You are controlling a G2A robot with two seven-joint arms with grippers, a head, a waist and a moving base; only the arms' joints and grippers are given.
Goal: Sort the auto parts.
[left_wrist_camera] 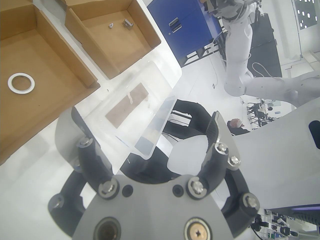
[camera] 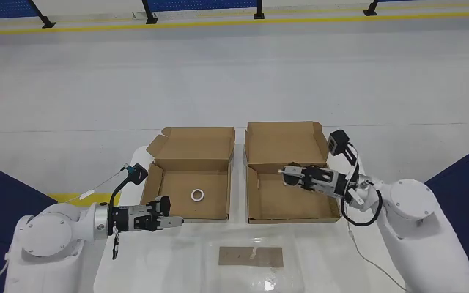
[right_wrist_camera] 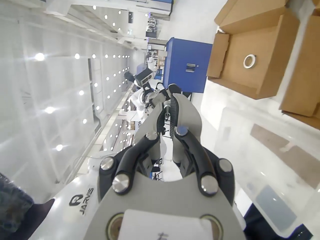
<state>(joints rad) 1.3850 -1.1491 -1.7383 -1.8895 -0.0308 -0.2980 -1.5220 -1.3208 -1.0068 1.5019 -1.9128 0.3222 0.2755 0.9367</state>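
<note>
A white ring (camera: 197, 195) lies flat in the left cardboard box (camera: 176, 201); it also shows in the wrist views (left_wrist_camera: 21, 83) (right_wrist_camera: 249, 61). The right cardboard box (camera: 293, 209) holds a small bolt (left_wrist_camera: 111, 25) and a metal bracket (left_wrist_camera: 127, 23). My left gripper (camera: 174, 220) (left_wrist_camera: 147, 119) sits low at the left box's front wall, open and empty. My right gripper (camera: 283, 172) (right_wrist_camera: 167, 104) hangs above the back left part of the right box, shut on a small metal part (right_wrist_camera: 166, 109).
A clear plastic tray (camera: 253, 267) with a brown label lies at the table's front, between the two arms and just in front of the boxes. Both boxes have their lids folded back away from me.
</note>
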